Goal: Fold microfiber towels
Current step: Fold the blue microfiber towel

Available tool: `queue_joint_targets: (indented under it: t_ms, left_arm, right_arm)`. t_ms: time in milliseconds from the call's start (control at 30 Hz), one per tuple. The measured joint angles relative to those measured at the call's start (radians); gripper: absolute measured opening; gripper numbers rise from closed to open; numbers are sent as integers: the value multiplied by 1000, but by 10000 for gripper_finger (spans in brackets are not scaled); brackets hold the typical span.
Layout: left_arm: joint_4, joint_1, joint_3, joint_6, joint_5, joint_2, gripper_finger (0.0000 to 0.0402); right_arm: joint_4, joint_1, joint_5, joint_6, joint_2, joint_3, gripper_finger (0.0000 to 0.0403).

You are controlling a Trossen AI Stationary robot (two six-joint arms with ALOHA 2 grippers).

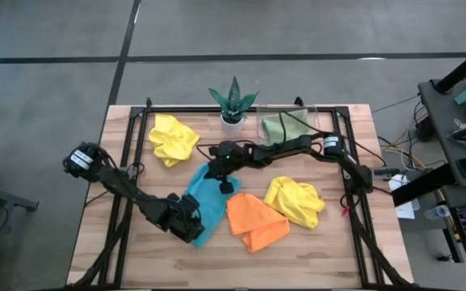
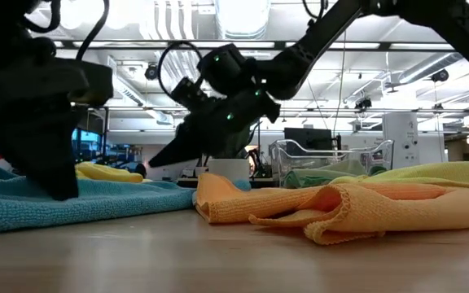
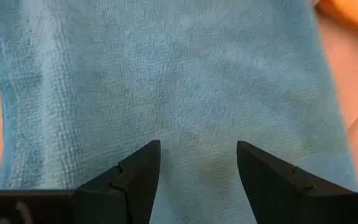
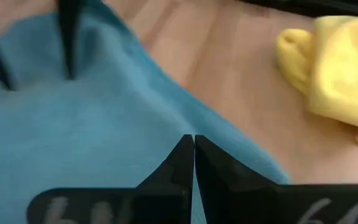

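A sky blue towel (image 1: 206, 200) lies spread on the table, left of centre. My left gripper (image 3: 197, 146) is open and points steeply down over the towel's near end (image 1: 194, 230), one finger on either side of a flat patch of cloth. My right gripper (image 4: 193, 138) is shut and slants down above the towel's far part (image 1: 226, 186). In the low view its tips (image 2: 155, 160) hang clear above the cloth. An orange towel (image 1: 256, 221) lies crumpled right of the blue one. Two yellow towels (image 1: 172, 137) (image 1: 295, 200) lie crumpled, and a green one (image 1: 284, 126) sits in the tray. My left gripper comes down from above on the near end of the blue towel (image 3: 197, 93), fingers apart. In the low view the fingertips (image 2: 59, 194) reach the cloth's surface. Whether they touch it I cannot tell. The towel lies flat on the table.
A potted plant (image 1: 233, 103) stands at the far edge, with a clear plastic tray (image 1: 314, 121) to its right. A black frame (image 1: 136, 121) runs along the table's sides. Bare wood (image 1: 314, 259) shows along the near edge.
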Motion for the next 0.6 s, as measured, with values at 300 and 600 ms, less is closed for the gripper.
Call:
queue_joint_targets:
  t_ms: [300, 600]
  left_arm:
    - [13, -11, -35, -1, 19, -10, 196]
    - [36, -12, -37, 30, 45, -11, 196]
  right_arm:
    - [1, -15, 162, 67, 89, 69, 9]
    - [-168, -32, 392, 123, 129, 165, 9]
